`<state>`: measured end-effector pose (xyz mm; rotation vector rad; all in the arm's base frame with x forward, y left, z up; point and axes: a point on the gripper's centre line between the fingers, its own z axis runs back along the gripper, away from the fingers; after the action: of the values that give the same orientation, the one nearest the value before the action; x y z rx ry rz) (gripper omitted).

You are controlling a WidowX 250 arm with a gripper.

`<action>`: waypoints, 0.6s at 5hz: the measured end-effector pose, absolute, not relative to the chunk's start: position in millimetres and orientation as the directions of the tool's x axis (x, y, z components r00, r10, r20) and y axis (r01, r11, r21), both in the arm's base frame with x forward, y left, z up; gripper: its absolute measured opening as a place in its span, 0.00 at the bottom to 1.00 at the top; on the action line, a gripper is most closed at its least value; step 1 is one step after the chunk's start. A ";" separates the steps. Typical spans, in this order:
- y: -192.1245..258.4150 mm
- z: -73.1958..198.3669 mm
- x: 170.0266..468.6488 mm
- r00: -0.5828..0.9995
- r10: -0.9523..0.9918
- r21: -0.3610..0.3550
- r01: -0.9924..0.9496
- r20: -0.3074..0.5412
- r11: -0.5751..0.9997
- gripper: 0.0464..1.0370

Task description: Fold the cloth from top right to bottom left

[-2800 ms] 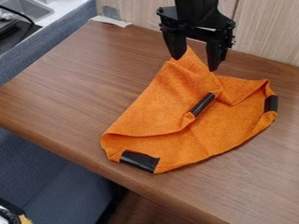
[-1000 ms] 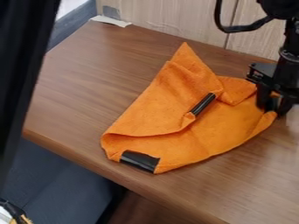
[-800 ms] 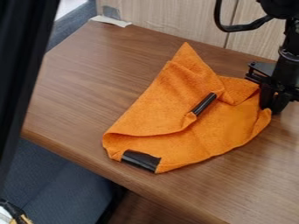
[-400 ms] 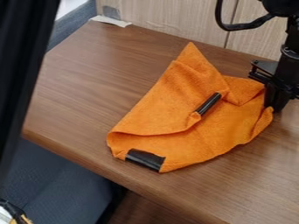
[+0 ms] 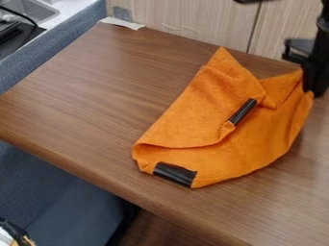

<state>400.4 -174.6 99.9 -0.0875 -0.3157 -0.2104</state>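
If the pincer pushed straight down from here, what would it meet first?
Probably the tabletop, perhaps with the orange cloth caught under the pincer; height above the wood is unclear.

From one fixed camera we look down at a slant on the table (image 5: 83,91), facing the pale wall (image 5: 193,21) behind it, with the sink (image 5: 29,8) at our upper left. We are near enough that the table runs out of view at the right and bottom, and the cloth (image 5: 196,110) sits right of centre. The table's near edge crosses our view diagonally, above blue fabric (image 5: 55,197) at lower left.
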 end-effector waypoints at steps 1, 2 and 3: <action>-140.4 114.7 395.5 0.933 -0.140 -0.058 0.168 0.330 0.984 0.02; -106.2 121.1 387.6 0.935 -0.104 -0.048 0.127 0.339 0.991 0.02; -81.1 120.3 372.7 0.938 -0.100 -0.015 0.111 0.333 0.994 0.02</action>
<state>372.7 -81.1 120.3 -0.0341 -0.3384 -0.1080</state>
